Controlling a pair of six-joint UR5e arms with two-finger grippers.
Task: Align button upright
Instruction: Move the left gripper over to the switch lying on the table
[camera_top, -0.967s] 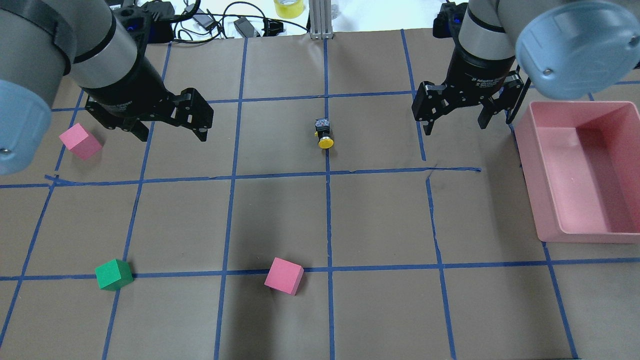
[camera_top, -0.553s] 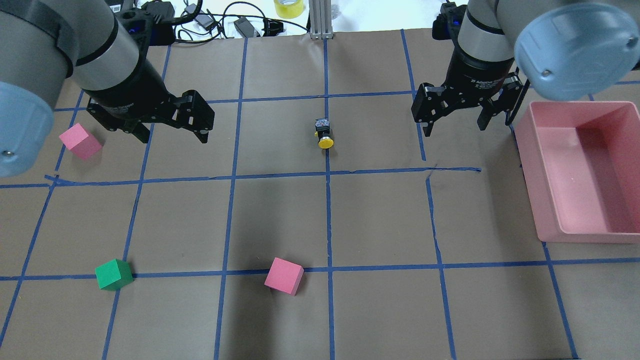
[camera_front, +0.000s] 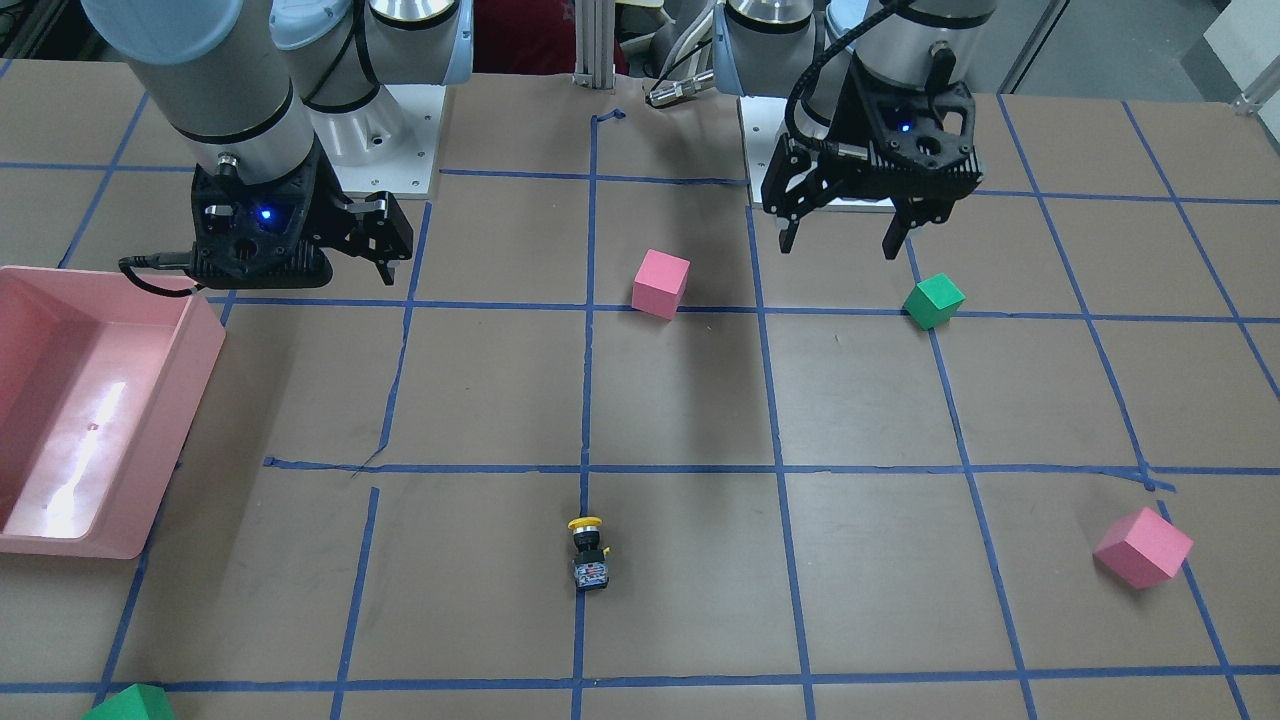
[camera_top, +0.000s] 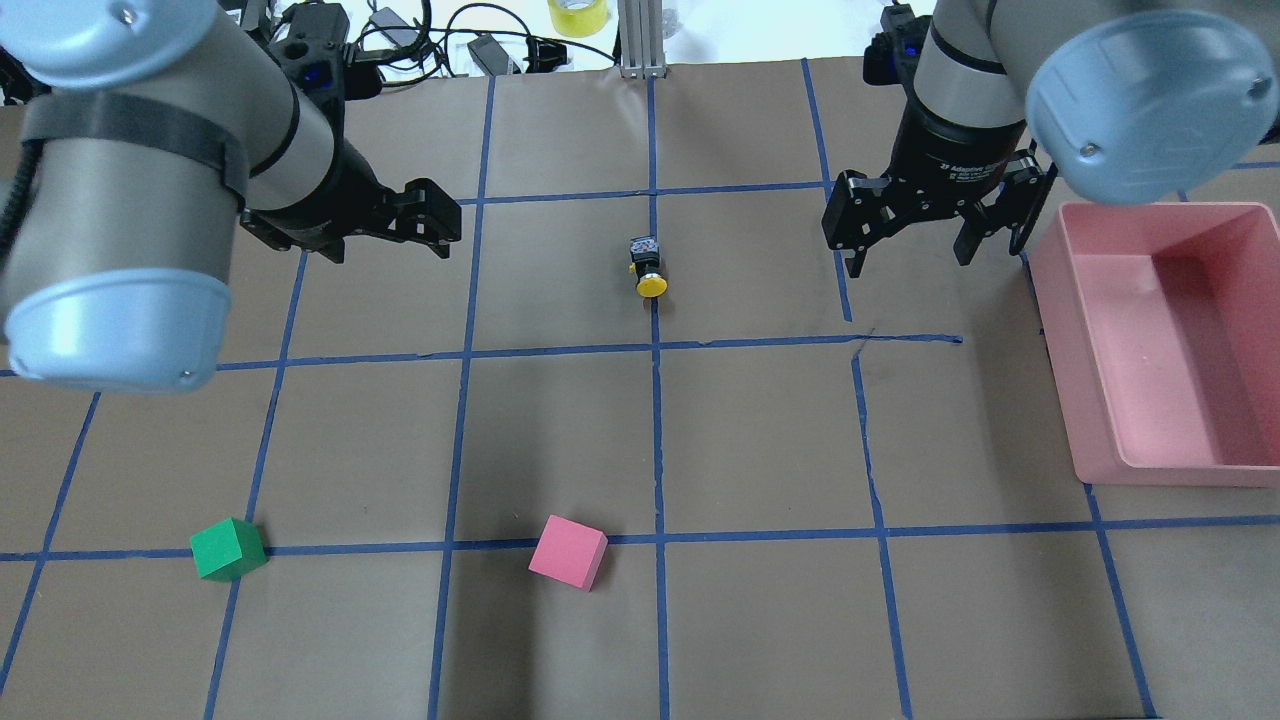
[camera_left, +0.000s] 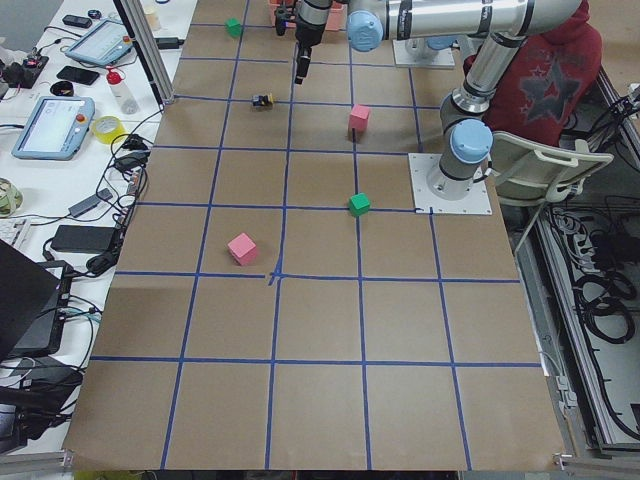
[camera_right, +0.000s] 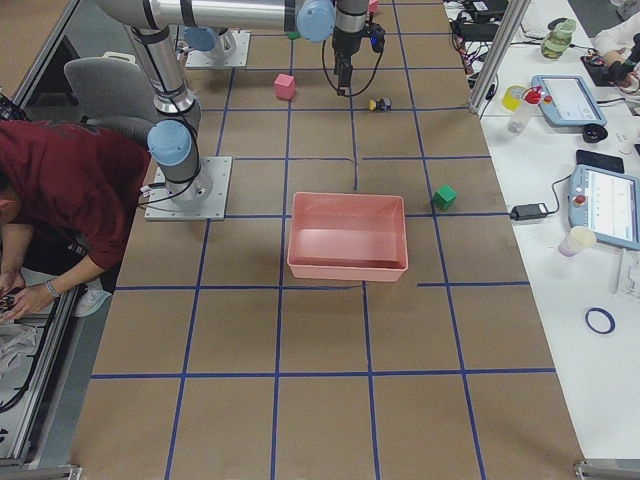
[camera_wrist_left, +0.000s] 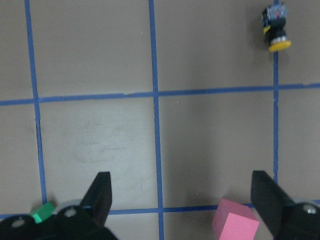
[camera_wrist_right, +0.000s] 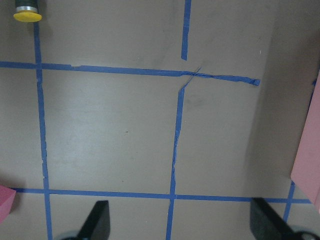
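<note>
Both grippers hang above the table (camera_top: 760, 440) with nothing in them. The left gripper (camera_top: 390, 250) has its jaws spread wide; its wrist view shows the two fingers (camera_wrist_left: 102, 192) far apart, with only brown paper, blue tape lines and a pink cube on the table between them. The right gripper (camera_top: 908, 258) is spread just as wide and also holds nothing. The button (camera_top: 648, 267) lies on its side on a tape line, yellow cap turned toward the robot and grey base turned away, touching neither gripper. From overhead it sits between the two grippers, roughly midway and well apart from each, toward the middle of the table from either one. In the left wrist view it shows small in the upper right corner, well beyond the fingertips and roughly in line with the right-hand finger. In the right wrist view only its yellow cap and a sliver of the body show, at the top left corner, again far from the fingers. A pink cube (camera_top: 568, 552) rests by a tape crossing on the robot's side of the button, and a green cube (camera_top: 228, 549) sits on the same cross line further toward the robot's left. A second pink cube (camera_front: 1143, 547) lies well in from the table's edge on the robot's left. A second green cube (camera_right: 445, 197) stands on the robot's right, just beside the pink bin (camera_top: 1060, 300) at that end of the table.
</note>
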